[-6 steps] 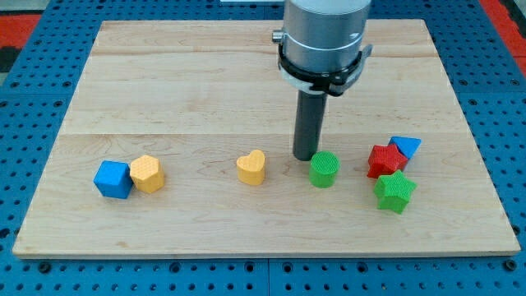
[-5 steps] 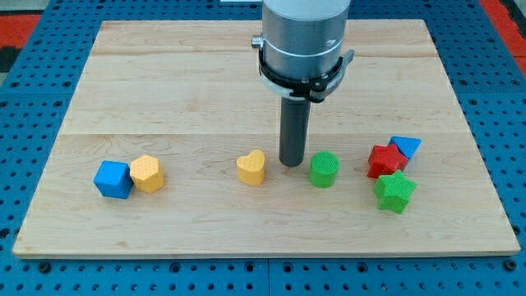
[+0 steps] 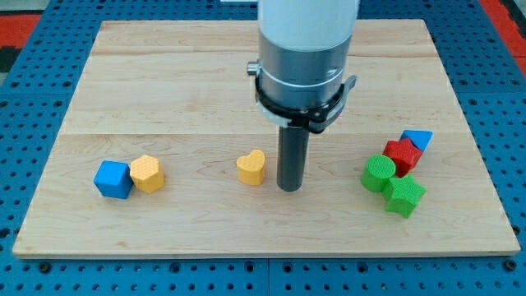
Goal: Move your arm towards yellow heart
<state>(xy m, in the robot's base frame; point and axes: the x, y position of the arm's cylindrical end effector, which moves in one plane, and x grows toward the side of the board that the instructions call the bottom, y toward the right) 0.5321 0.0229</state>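
My tip [image 3: 288, 188] is seen resting on the board [image 3: 164, 82], just right of the yellow heart [image 3: 251, 168]; contact cannot be confirmed. Nothing is held, the rod being bare. The heart lies at lower centre. Further right, a green cylinder [image 3: 378, 173] is clustered with other blocks.

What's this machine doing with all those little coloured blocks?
A robot arm ending in a dark rod slides blocks around a wooden board. Right now my tip sits just to the view's right of the yellow heart, close but seemingly not touching. On the view's right, a green cylinder, red block, blue block and green star are bunched together. At the view's left, a blue cube rests against a yellow hexagonal block.
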